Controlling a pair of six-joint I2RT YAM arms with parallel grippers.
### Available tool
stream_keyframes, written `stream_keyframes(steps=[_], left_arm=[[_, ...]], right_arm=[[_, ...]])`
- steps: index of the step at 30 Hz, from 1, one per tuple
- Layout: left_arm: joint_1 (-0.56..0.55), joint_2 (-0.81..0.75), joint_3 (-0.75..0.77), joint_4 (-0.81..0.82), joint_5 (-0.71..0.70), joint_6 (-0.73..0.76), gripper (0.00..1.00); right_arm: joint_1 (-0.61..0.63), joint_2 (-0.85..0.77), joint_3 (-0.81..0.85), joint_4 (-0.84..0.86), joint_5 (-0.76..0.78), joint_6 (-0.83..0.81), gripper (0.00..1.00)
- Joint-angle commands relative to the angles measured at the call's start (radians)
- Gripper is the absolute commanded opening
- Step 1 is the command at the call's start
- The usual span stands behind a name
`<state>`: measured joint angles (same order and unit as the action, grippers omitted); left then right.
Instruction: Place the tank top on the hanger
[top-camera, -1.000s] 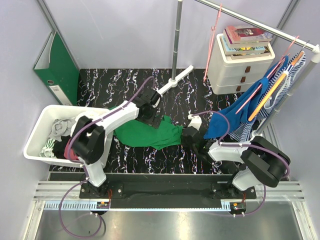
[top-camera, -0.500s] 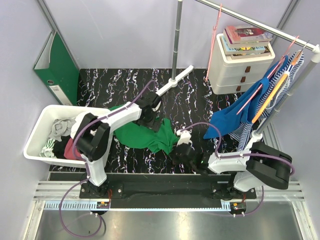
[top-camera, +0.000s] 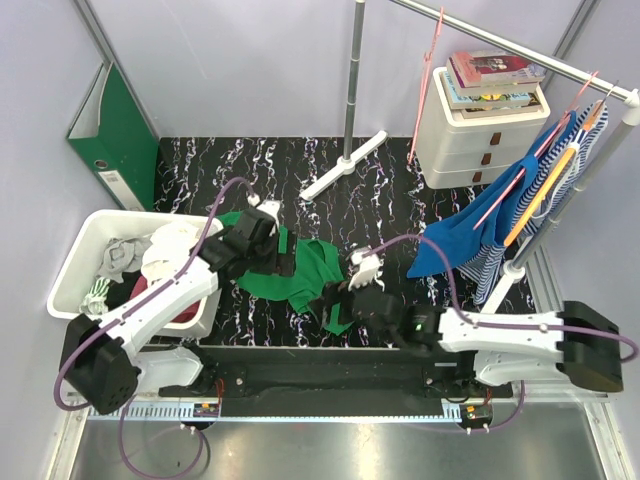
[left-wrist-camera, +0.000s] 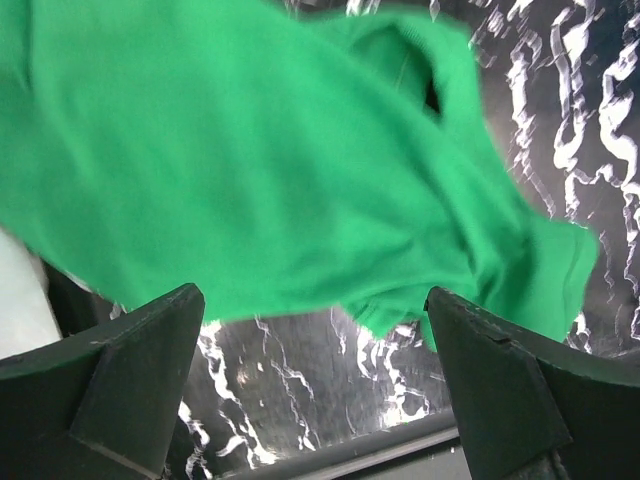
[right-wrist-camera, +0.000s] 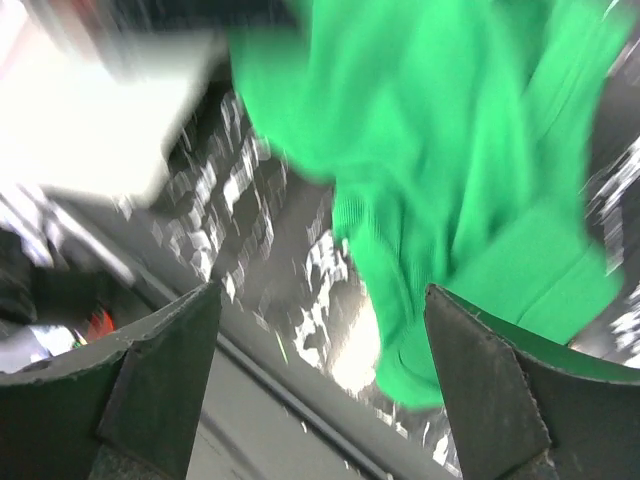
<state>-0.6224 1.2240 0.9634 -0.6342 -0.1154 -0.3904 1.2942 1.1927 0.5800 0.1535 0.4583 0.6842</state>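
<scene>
The green tank top (top-camera: 300, 268) lies crumpled on the black marbled table; it fills the upper part of the left wrist view (left-wrist-camera: 280, 160) and of the right wrist view (right-wrist-camera: 440, 150). My left gripper (top-camera: 280, 260) hovers open over the top's left part, and nothing lies between its fingers (left-wrist-camera: 315, 390). At the top's near hem my right gripper (top-camera: 328, 300) stands open, with the hem just inside its right finger (right-wrist-camera: 320, 385). The thin pink hanger (top-camera: 424, 95) hangs bare on the rail at the back right.
A white bin (top-camera: 72, 262) of clothes stands left, a green binder (top-camera: 112, 125) behind it. The rack's pole (top-camera: 353, 70) and its foot stand at the back centre, with a white drawer unit (top-camera: 480, 135) beside them. Blue garments (top-camera: 465, 235) hang right on other hangers.
My left arm has drawn back toward the near left. My right gripper swung left to the top's near hem, shut and opened again. The top has bunched nearer.
</scene>
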Motion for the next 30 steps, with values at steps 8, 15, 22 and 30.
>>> stream_keyframes(steps=[8, 15, 22, 30], left_arm=[[-0.03, -0.101, -0.273, 0.243, 0.083, -0.203, 0.97], [-0.03, -0.095, -0.363, 0.353, 0.043, -0.241, 0.97], [-0.031, -0.055, -0.396, 0.444, 0.046, -0.265, 0.98], [-0.031, 0.057, -0.4, 0.542, 0.063, -0.268, 0.95]], right_arm=[[-0.335, 0.088, 0.13, 0.04, -0.052, -0.178, 0.72], [-0.432, 0.395, 0.265, 0.159, -0.128, -0.199, 0.68], [-0.466, 0.556, 0.346, 0.193, -0.153, -0.206, 0.67], [-0.492, 0.656, 0.377, 0.185, -0.198, -0.186, 0.63]])
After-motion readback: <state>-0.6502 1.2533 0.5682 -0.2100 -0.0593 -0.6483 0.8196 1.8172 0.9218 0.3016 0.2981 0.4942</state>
